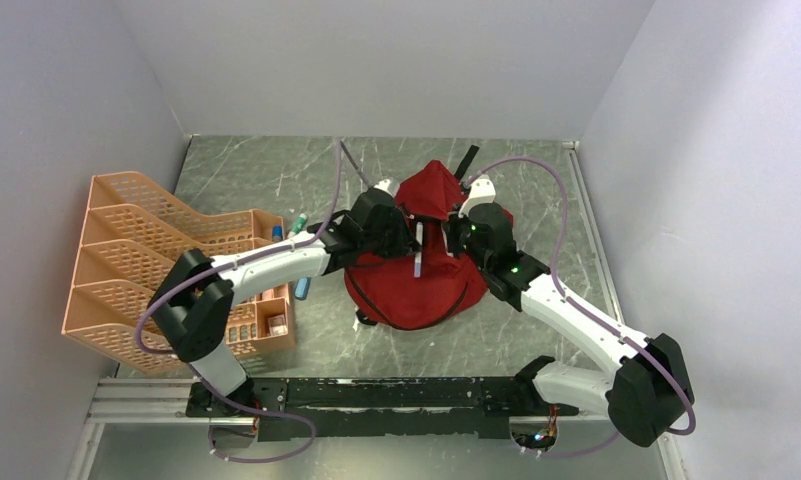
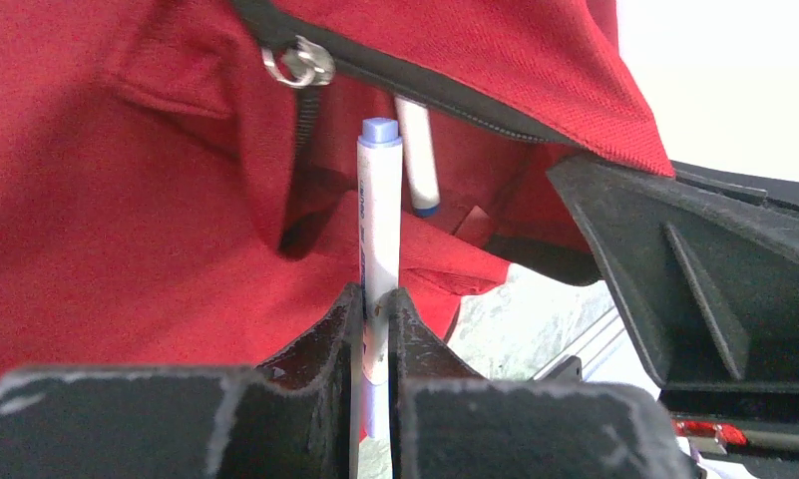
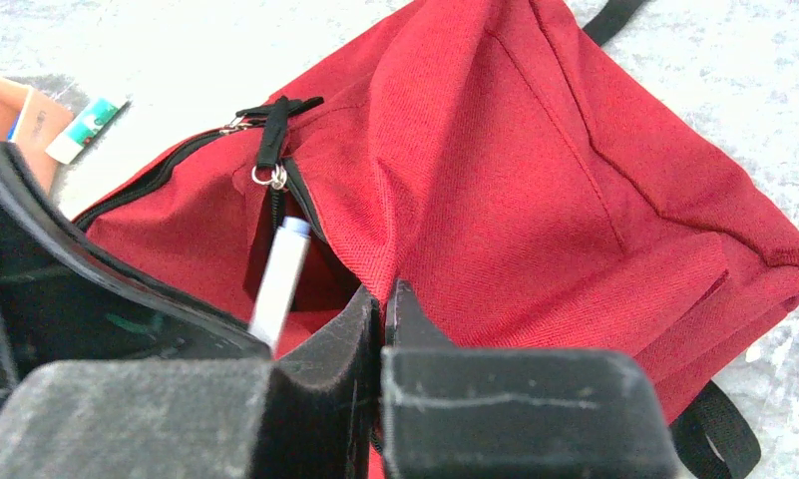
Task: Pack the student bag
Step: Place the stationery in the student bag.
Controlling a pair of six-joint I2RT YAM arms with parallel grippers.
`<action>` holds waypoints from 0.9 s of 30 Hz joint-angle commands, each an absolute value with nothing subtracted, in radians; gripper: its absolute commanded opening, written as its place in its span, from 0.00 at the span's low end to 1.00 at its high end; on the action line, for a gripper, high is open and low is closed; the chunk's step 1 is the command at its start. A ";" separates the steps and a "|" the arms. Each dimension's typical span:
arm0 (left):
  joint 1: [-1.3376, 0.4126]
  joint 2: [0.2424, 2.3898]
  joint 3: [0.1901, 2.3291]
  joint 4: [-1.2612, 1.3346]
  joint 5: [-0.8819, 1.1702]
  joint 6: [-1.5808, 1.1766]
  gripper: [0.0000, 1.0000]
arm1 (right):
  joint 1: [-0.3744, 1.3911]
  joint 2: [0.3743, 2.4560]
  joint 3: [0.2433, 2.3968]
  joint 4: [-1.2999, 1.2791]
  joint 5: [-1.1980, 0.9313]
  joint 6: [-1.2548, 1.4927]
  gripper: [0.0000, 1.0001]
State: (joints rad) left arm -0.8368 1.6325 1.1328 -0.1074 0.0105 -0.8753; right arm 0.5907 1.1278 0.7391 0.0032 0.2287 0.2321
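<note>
Grey marbled table top (image 1: pixel 276 170) with plain white walls around it makes the workplace. The student bag (image 1: pixel 416 285) lies about in the middle of this table, between the two grippers, with its zipper opening turned up and one part of the red fabric raised into a peak.

I judge that the bag is light and very soft. It has no stiff frame, so it folds and sinks where nothing holds it, and the mouth will likely close by itself. It is not fragile, and the woven cloth does not look slippery. A good place to take hold is the hem beside the zipper, or the black strap, because there the fabric is doubled and a thin pinch is enough.

The zipper pull (image 2: pixel 300 62) hangs at the edge of the opening, and a white pen (image 2: pixel 417 160) already sticks inside the pocket. The left gripper (image 2: pixel 377 309) is clamped on a second pen (image 2: pixel 379 230), white with a blue cap, which stands upright just in front of the opening. This pen is hard and smooth, so it could turn between the fingers.

The right gripper (image 3: pixel 383 304) is closed, and it seems to pinch a fold of the bag by the opening, though the contact itself is partly hidden. An orange organiser (image 1: pixel 146 240) stands at the left edge of the table, apart from the bag.
</note>
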 commanded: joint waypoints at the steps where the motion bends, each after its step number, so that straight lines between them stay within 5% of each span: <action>1: -0.862 1.684 1.197 -0.013 0.083 -0.895 0.05 | 0.599 1.088 0.756 0.063 0.216 0.253 0.00; 27: -0.793 1.963 1.379 0.257 0.099 -1.007 0.05 | 0.599 1.041 0.713 0.014 0.106 0.294 0.00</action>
